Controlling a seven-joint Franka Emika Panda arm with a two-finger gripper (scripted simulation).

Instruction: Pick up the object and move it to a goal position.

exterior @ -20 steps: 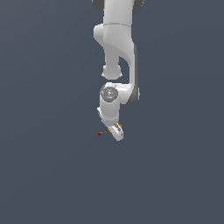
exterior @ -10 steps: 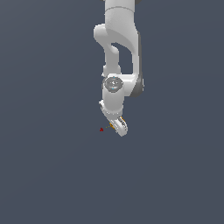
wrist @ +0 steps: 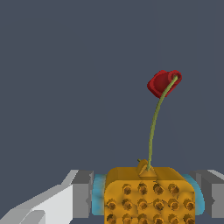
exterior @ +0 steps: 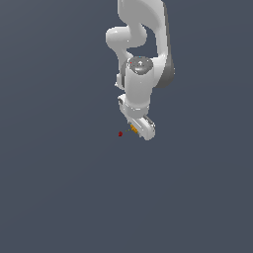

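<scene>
exterior view: tool [exterior: 138, 127] carries the object [exterior: 133, 128], its red dot [exterior: 120, 134] toward the view's left | wrist view: fingers [wrist: 83, 194] clamped on the object [wrist: 148, 194]; red dot [wrist: 164, 83] ahead, joined to the object by a thin stem

We see the object [wrist: 148, 195] as an orange-yellow block, its near face studded with rows of small darker bumps and its top corners rounded. Cyan bits show at both of its side edges, where the grey fingers [wrist: 83, 192] of the hand [wrist: 148, 199] press against it. A small nub sits at the middle of its top edge, and a thin olive stem rises from there. In the exterior view the object [exterior: 133, 128] is only a tiny orange speck at the tip of the hand [exterior: 141, 127].
</scene>
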